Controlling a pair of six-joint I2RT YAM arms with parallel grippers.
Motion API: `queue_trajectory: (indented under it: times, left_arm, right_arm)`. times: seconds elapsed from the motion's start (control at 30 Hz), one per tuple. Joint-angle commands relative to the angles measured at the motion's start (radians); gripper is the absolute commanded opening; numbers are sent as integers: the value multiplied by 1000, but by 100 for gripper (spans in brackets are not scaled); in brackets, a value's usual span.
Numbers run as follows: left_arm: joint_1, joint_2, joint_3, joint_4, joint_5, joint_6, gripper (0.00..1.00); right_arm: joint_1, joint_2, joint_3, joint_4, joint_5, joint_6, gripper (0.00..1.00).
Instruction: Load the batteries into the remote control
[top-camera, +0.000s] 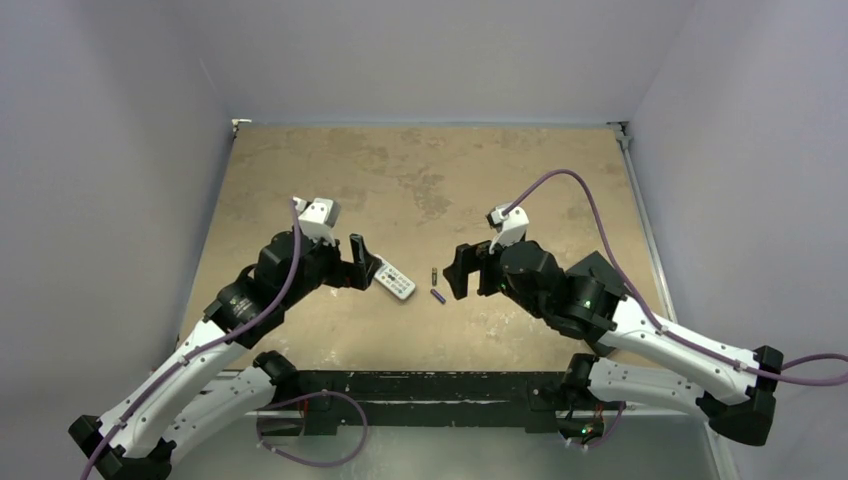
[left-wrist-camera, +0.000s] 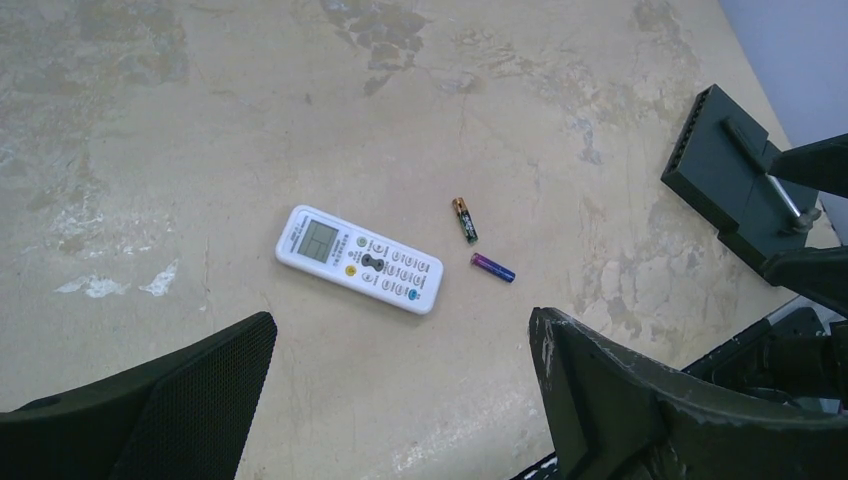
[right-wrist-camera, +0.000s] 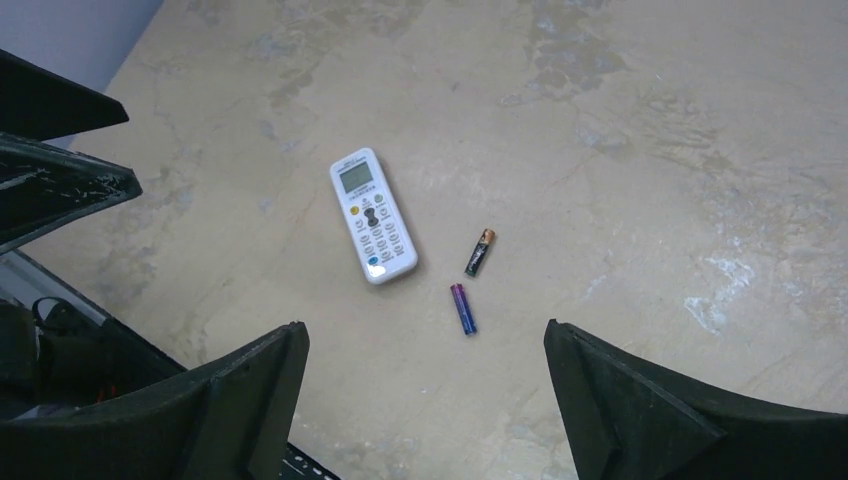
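While both arms reach in over the mottled tan table (top-camera: 420, 170) from opposite sides, the left gripper (top-camera: 364, 262) and the right gripper (top-camera: 457, 272) face each other across the middle of it, each with its jaws spread wide and nothing between them. Neither touches any object.

Between the two grippers lies the white remote control (left-wrist-camera: 360, 259), flat on the table with its button side up, its little display at one end and rows of tiny buttons filling the rest. From the top camera it sits on a diagonal just beside the left gripper's fingers, apart from them.

On the side of the remote toward the right gripper lie the two batteries, both on their sides on the bare table. One is the dark battery (left-wrist-camera: 464, 220) with a brassy end; the other is the purple battery (left-wrist-camera: 493, 267), which lies nearer the arm bases. They are close together but not touching, each at its own angle, and neither touches the remote. Seen from above, both lie just in front of the right gripper's open fingers
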Motion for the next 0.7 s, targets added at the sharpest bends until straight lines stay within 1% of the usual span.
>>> queue_trajectory:
  times: [0.0,0.13,0.2,0.23,0.4,0.67]
  left_arm:
    - [-2,-8,-6,17,14,-11,99]
    - [0,-20,-12,23,20,-15,99]
    - [-1,-28,-12,20,5,-18,99]
    - [-1,-32,-11,17,-1,-20,99]
    - [8,-69,-10,2,-57,-36,99]
    - [26,-142,-1,-34,-170,-62,98]
  right_arm:
    - [1,-3,12,23,-27,-40,99]
    - [1,-36,-29,107,-67,-99,99]
    - [1,-15,-20,104,-75,-127,99]
    - [1,3,-9,100,-60,-150,99]
    - [1,98,17,129,-118,-198,98]
    - [2,282,79,168,-210,-212,96]
